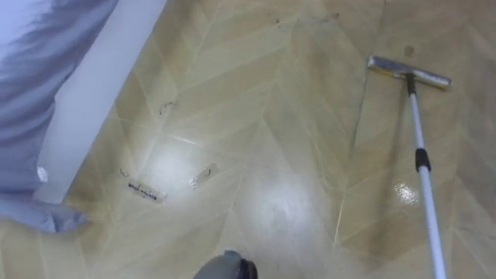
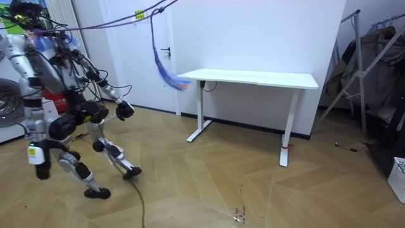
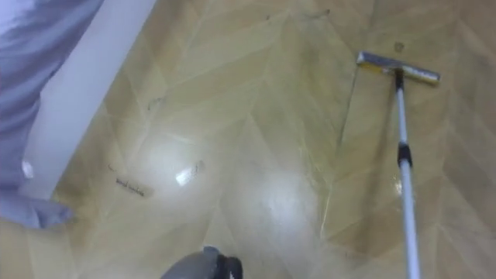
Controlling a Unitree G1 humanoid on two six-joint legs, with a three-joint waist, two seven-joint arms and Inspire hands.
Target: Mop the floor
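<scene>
Mop: we see the mop (image 1: 418, 147) on the floor (image 1: 279, 116), well apart from the bed (image 1: 101, 85) and off to the robot's right, with its head (image 1: 408, 74) flat on the boards.
Long axis: the pole (image 1: 425, 186) runs from the head back toward us, splaying away from the bed and leaving at the lower right.
Nearer arm: the right one, we judge.
Robot hands: in the room view the left robot hand (image 2: 124, 109) reaches forward at hip height and the right robot hand (image 2: 41, 170) hangs low. We cannot tell how the fingers of either stand.
Open room: wide bare boards lie between bed and mop.
Debris: small scraps (image 1: 146, 191) lie near the bed.
Edge: the bed's side, the desk's legs and the walls are hard limits, so strokes toward them should stop short.
</scene>
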